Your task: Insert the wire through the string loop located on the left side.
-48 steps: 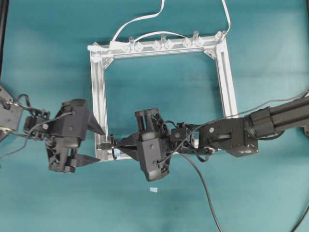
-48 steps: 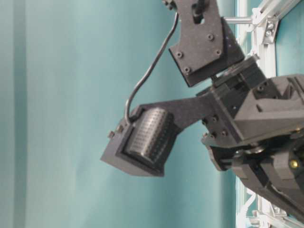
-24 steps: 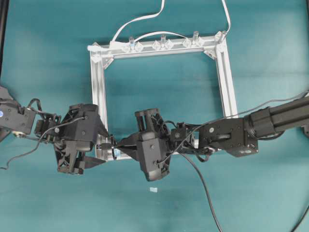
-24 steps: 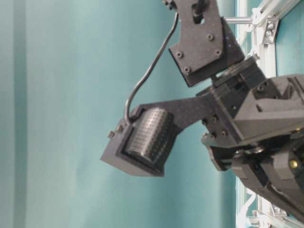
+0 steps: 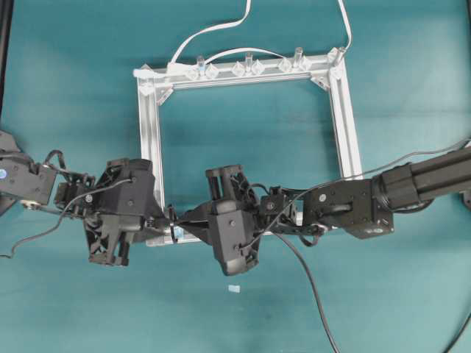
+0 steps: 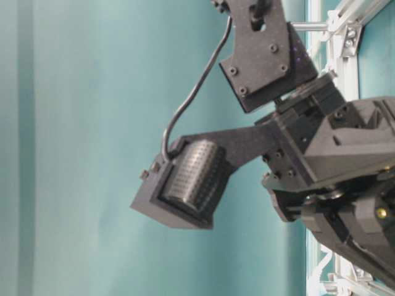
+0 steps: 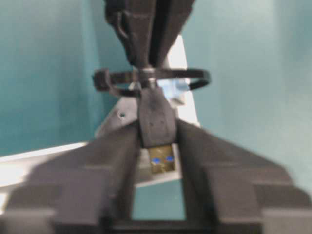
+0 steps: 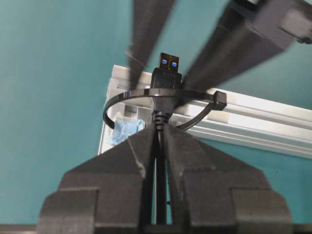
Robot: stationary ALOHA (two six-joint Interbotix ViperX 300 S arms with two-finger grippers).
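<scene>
So the plug [image 7: 156,124] is poking through the loop [image 8: 161,105]; left gripper [image 7: 157,146] clamped on it, right gripper [image 8: 158,141] pinching the wire [image 8: 160,165]. Next: right lets go, left pulls through.

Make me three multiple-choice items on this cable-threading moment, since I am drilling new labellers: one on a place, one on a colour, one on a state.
1. Where is the plug?
A. through the string loop
B. lying on the table
C. under the white cable

2. What colour is the bit at the loop's base?
A. red
B. pale blue
C. yellow

3. How does the left gripper stand?
A. wide open
B. out of sight
C. closed on the plug

Key: 1 A, the right wrist view shows the plug beyond the loop; 2 B, a pale blue scrap sits by the frame; 3 C, both fingers press the plug's sides.
</scene>
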